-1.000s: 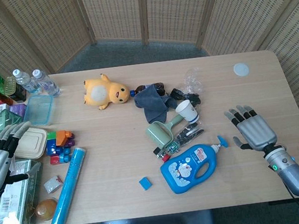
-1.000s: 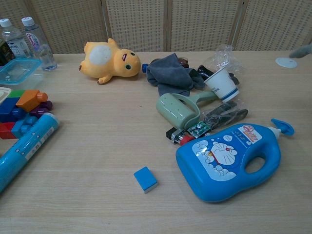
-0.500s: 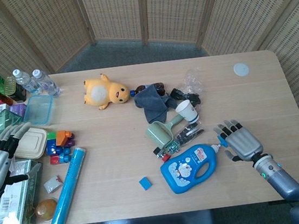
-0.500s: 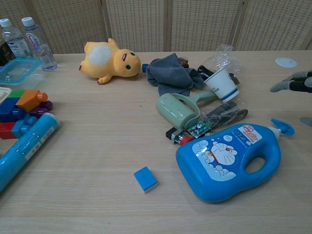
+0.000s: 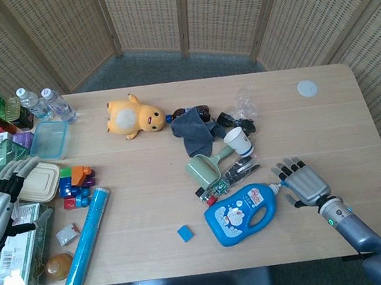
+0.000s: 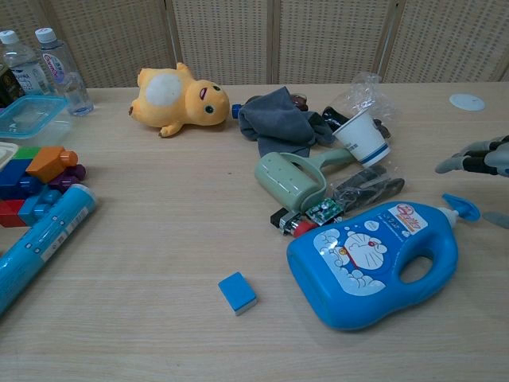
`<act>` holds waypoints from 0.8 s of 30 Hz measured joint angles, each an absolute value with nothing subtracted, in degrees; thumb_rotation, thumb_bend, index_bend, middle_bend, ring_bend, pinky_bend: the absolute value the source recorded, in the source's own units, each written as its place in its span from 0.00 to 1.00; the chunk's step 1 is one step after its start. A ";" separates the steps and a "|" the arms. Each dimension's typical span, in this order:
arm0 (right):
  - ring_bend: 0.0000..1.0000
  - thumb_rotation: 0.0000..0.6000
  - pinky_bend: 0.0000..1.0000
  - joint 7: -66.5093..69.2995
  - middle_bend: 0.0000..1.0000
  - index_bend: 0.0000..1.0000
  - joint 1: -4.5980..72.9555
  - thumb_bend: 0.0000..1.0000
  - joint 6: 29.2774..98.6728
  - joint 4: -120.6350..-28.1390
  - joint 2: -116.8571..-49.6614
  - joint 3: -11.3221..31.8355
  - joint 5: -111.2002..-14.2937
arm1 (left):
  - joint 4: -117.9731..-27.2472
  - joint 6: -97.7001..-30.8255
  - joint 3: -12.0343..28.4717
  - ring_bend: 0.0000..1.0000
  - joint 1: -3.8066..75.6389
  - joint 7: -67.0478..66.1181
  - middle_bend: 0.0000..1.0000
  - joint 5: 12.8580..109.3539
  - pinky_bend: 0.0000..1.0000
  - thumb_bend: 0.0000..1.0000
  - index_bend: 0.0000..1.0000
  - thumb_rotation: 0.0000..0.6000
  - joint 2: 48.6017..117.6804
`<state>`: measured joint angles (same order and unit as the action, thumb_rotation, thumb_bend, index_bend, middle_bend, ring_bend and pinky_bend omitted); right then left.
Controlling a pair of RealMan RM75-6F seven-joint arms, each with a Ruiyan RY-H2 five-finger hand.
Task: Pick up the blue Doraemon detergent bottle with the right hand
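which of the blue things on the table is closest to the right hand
The blue Doraemon detergent bottle, lying on its side with its pump nozzle pointing at the right hand. The small blue block and the long blue tube lie farther left.

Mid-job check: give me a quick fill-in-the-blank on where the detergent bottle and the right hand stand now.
1. The blue Doraemon detergent bottle is lying on its ____.
2. The right hand is empty, with its fingers ____.
3. The bottle's blue spout points toward the ____ hand.
4. The small blue block lies apart from the bottle, on the side of the robot's ____ hand.

Missing words: side; apart; right; left
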<state>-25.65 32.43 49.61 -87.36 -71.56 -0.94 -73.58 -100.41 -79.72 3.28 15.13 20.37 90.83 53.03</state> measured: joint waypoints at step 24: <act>0.00 0.94 0.00 -20.79 0.18 0.22 33.62 0.48 45.87 -78.63 -77.52 -2.44 -75.44 | -100.79 -81.26 2.90 0.00 14.01 22.11 0.00 91.25 0.00 0.30 0.00 0.94 52.28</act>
